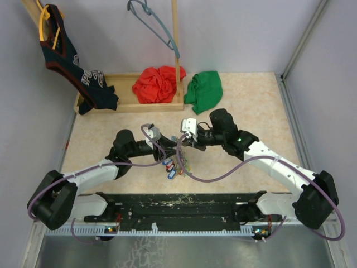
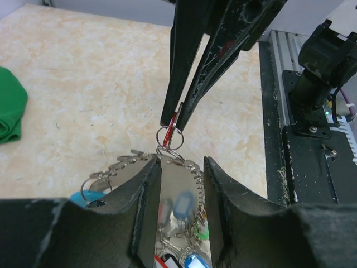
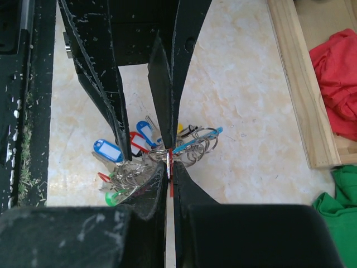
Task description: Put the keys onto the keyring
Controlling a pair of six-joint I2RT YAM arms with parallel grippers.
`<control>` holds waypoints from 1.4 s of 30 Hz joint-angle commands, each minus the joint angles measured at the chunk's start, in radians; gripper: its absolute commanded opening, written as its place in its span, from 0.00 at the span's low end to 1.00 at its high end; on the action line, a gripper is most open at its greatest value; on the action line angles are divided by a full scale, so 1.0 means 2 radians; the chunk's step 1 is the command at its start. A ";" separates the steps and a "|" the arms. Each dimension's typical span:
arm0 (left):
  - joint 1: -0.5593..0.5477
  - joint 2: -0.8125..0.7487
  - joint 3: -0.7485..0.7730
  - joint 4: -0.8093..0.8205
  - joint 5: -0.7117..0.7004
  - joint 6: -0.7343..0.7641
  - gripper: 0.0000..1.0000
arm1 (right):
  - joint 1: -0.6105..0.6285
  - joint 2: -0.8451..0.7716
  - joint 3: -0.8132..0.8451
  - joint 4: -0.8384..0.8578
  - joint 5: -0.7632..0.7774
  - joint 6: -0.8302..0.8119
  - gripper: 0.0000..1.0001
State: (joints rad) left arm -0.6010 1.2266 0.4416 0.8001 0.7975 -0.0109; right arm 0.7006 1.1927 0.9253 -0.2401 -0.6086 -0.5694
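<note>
The keys (image 1: 174,166), with blue, red and green tags, hang in a bunch at the table's middle, strung by small rings on the keyring (image 3: 198,142), whose light blue bar and grey metal part (image 2: 178,184) show. My left gripper (image 1: 167,148) is part open at the grey metal part, which fills the gap between its fingers in its wrist view (image 2: 181,162). My right gripper (image 1: 182,145) meets it from the opposite side, shut on a red-tagged key (image 3: 169,167) by its small ring (image 2: 169,135). The other tagged keys (image 3: 109,151) lie just past the jaws.
A wooden tray (image 1: 125,106) at the back holds a red cloth (image 1: 159,84); a green cloth (image 1: 203,89) lies beside it. A dark shirt (image 1: 72,61) and a blue-grey hanger (image 1: 153,22) hang on the rack behind. The black base rail (image 1: 178,204) runs along the near edge.
</note>
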 commanded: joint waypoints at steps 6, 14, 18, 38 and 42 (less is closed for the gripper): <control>-0.014 -0.027 0.006 -0.046 -0.072 -0.036 0.42 | 0.019 -0.010 0.027 0.027 0.027 -0.002 0.00; -0.020 -0.020 0.013 -0.046 -0.086 -0.051 0.41 | 0.023 -0.012 0.025 0.036 0.028 0.002 0.00; -0.023 -0.014 0.016 -0.047 -0.091 -0.052 0.37 | 0.024 -0.012 0.025 0.036 0.024 0.002 0.00; -0.030 -0.030 0.010 -0.066 -0.115 -0.004 0.00 | 0.032 -0.033 0.008 0.026 0.111 0.023 0.00; -0.030 -0.032 0.007 -0.073 -0.117 0.003 0.00 | 0.029 -0.035 -0.005 0.024 0.139 0.035 0.00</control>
State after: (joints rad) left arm -0.6556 1.1847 0.4511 0.6865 0.5751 -0.0395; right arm 0.7593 1.1713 0.9222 -0.2474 -0.4290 -0.5316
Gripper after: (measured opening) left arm 0.006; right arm 0.017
